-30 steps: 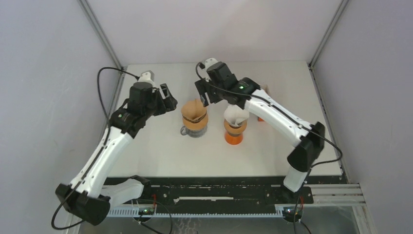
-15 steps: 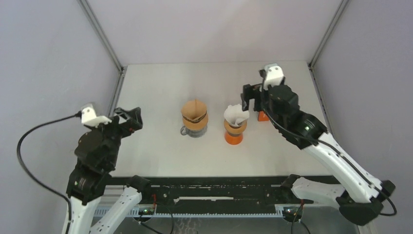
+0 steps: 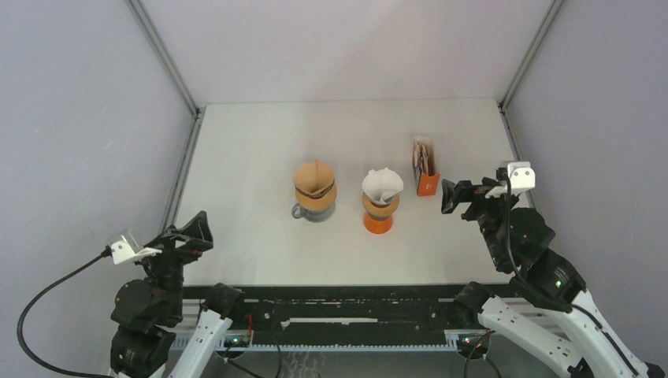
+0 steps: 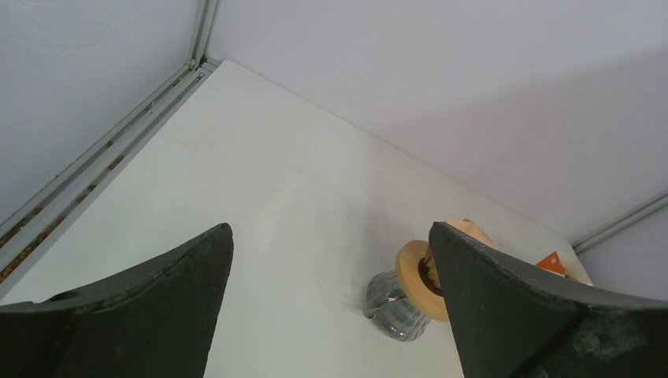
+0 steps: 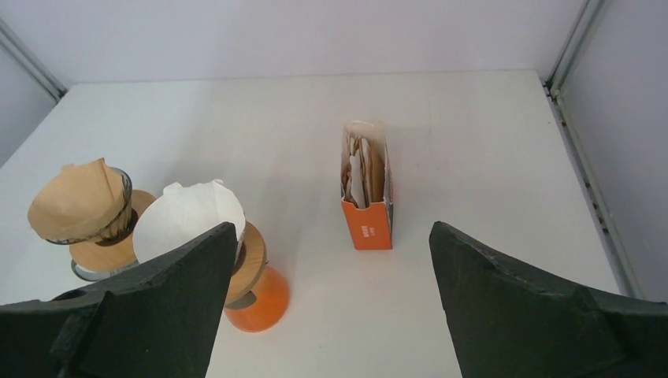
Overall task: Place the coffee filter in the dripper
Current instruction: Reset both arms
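1. Tabletop (image 3: pixel 252 142): pale. It carries two drippers and a filter box near its middle. Both arms sit folded at its near edge.
2. Left pincer (image 4: pixel 328 230): jaws spread wide, nothing between them. Right pincer (image 5: pixel 331 228): likewise wide and empty. Neither touches anything.
3. Glass dripper (image 4: pixel 392 305): ahead of the left pincer and off to its right, well apart. A wooden collar (image 4: pixel 416 272) rings its neck.
4. Orange dripper (image 5: pixel 264 303): ahead of the right pincer on its left side, partly hidden behind that pincer's left finger in the wrist view. It stands near the glass dripper, not touching it.
5. Filter box (image 5: pixel 366 224): straight ahead of the right pincer, upright and open at the top, spare papers showing inside.
6. Brown filter (image 3: pixel 313 177): sits in the glass dripper and stands proud above the collar.
7. White filter (image 5: pixel 187 223): sits in the orange dripper, mouth open and flared, rim slightly uneven.
8. Progress, as a judgement: placement looks done, since each dripper carries a filter and both pincers are free. What may remain is pressing a paper deeper. How well either one is seated cannot be told from these views.
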You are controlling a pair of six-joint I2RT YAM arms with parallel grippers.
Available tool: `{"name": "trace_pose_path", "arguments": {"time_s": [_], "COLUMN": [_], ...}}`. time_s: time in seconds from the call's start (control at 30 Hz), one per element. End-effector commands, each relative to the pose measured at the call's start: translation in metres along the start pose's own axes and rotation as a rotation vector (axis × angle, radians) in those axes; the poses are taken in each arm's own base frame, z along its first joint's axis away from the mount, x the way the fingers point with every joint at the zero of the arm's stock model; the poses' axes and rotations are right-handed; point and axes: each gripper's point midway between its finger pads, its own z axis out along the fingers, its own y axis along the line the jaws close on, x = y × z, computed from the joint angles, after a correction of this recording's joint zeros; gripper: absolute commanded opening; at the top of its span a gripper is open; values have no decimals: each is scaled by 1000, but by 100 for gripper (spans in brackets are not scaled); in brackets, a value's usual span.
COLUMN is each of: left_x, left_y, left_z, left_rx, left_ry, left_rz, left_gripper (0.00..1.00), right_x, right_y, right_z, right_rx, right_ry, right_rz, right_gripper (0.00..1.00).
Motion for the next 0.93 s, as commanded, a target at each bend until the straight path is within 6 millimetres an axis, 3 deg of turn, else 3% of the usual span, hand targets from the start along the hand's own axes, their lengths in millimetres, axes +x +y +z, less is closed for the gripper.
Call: {"name": "trace_pose_path", "arguments": {"time_s": [0.0, 0.4, 0.9], "left_x": [17, 65, 73], "left_y": [16, 17, 10], "left_z": [-4, 8, 11], "left_rx": [-41, -35, -3], "left_ry": [11, 120, 162], "left_rz": [-14, -5, 27], "left_gripper": [100, 100, 100], "right_x": [10, 28, 26], "right_y": [-14, -24, -29], "right_z": [-11, -23, -29], "right_rx": [32, 24, 22], "right_ry": [-2, -46, -86], "right_rz": [37, 85, 116], "right_gripper": [100, 100, 100]}}
